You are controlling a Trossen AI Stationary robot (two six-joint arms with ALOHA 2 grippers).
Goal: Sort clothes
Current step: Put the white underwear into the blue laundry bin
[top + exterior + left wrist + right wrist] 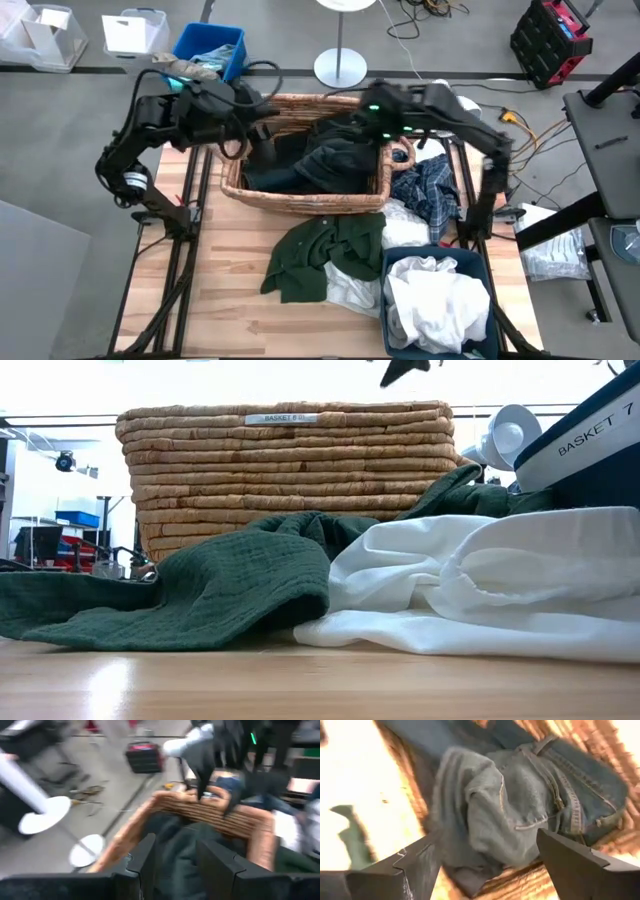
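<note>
- The right gripper point(372, 112) hangs over the wicker basket point(300, 200), near its 1 o'clock corner. Its fingers point(415, 865) are spread wide apart and hold nothing.
- Under it, dark clothes point(325, 160) lie piled inside the basket.
- The left gripper point(262, 112) is over the basket's 11 o'clock corner. Its fingers point(145, 860) have a small gap between them, with nothing in it.
- A dark green shirt point(320, 255) lies on the table point(230, 300) at 6 o'clock from the basket, touching a white one point(480, 590).
- A plaid shirt point(430, 195) sits at 3 o'clock.
- White clothes point(435, 300) fill the blue bin point(478, 262).
</note>
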